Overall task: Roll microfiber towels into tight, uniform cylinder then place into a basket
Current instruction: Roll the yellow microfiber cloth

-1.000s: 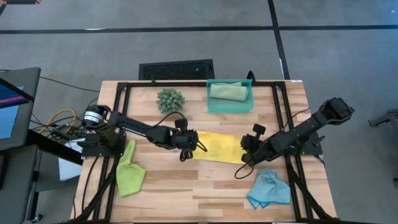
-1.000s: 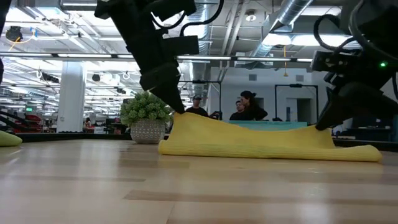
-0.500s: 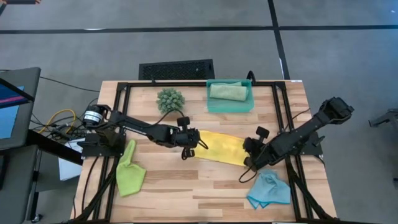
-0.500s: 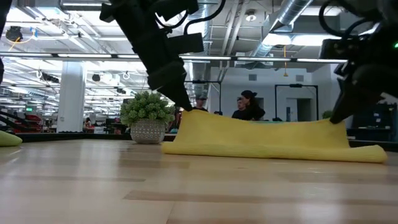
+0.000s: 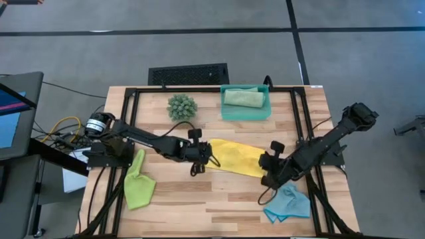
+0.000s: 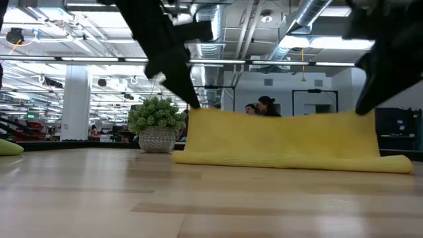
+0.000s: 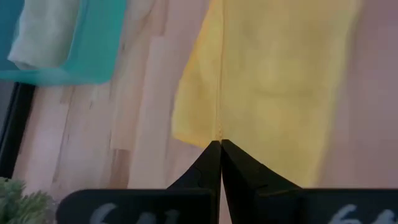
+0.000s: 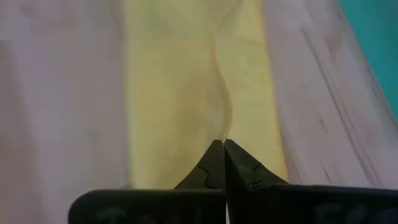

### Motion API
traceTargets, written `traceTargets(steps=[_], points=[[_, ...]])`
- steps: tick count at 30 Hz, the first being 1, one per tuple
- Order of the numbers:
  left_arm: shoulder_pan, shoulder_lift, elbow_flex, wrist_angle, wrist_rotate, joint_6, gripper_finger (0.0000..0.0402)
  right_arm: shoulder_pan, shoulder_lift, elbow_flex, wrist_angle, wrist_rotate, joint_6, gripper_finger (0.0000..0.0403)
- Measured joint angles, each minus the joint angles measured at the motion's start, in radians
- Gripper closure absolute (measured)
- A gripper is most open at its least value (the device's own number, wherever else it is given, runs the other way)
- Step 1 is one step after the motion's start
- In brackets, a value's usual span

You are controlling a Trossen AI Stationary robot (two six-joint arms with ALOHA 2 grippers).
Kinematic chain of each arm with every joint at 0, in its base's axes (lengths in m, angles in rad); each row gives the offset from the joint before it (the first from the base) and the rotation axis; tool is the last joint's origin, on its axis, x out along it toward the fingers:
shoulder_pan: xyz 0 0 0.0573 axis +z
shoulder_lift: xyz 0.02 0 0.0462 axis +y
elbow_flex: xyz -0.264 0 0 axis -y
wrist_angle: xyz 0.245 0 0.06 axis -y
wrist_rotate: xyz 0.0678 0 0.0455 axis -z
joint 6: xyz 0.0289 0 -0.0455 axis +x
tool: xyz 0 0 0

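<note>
— Two dark pincers are what we meet first over the pale wooden plank tabletop [image 5: 199, 199]. What do we make of them?

— We see the left gripper [image 5: 199, 161] pressed together on one end of the soft yellow microfiber towel [image 5: 236, 158], and the right gripper [image 5: 267, 174] pinching the other end. In the left wrist view the fingers [image 7: 211, 163] meet at a point on the yellow hem; the right wrist view shows the same, fingers [image 8: 217, 163] closed on a rippled fold.

— And from table height?

— We see the towel [image 6: 281, 142] lifted between them like a low curtain, its bottom edge folded along the wood [image 6: 132, 198].

— What lies nearest the front edge?

— We find a crumpled light blue microfiber towel [image 5: 287, 203] just beside the right gripper, and a lime green microfiber towel [image 5: 138, 184] bunched towards the left front, well apart from the yellow one.

— Farther back?

— We see a round spiky green plant ball [image 5: 181, 106], and beside it the small rectangular translucent teal plastic basket [image 5: 224, 111] with a rolled sage green microfiber towel [image 5: 244, 97] inside. Past the table's far edge a black slotted grille [image 5: 188, 73] lies on the grey floor [image 5: 199, 40].

— And the room?

— We look level into a bright open hall with exposed ceiling ducts [image 6: 310, 16], a white column [image 6: 76, 99] and people [image 6: 264, 107] standing beyond the towel.
</note>
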Motion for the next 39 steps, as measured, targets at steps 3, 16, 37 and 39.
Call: traceTargets(steps=[3,16,37,39], points=[[-0.056,-0.023,0.018,-0.027,0.0,-0.014,0.0401,0.043,0.0,0.028,0.095,-0.04,-0.06,0.0394],[-0.066,-0.026,0.019,-0.048,-0.005,-0.089,0.0401,0.062,0.003,0.029,0.026,-0.055,0.026,0.0394],[-0.098,0.022,0.073,0.003,0.095,-0.001,0.0401,0.099,0.002,-0.051,0.466,-0.282,-0.171,0.0393],[-0.101,0.022,0.07,0.002,0.093,-0.007,0.0401,0.101,0.0,-0.051,0.433,-0.254,-0.154,0.0393]])
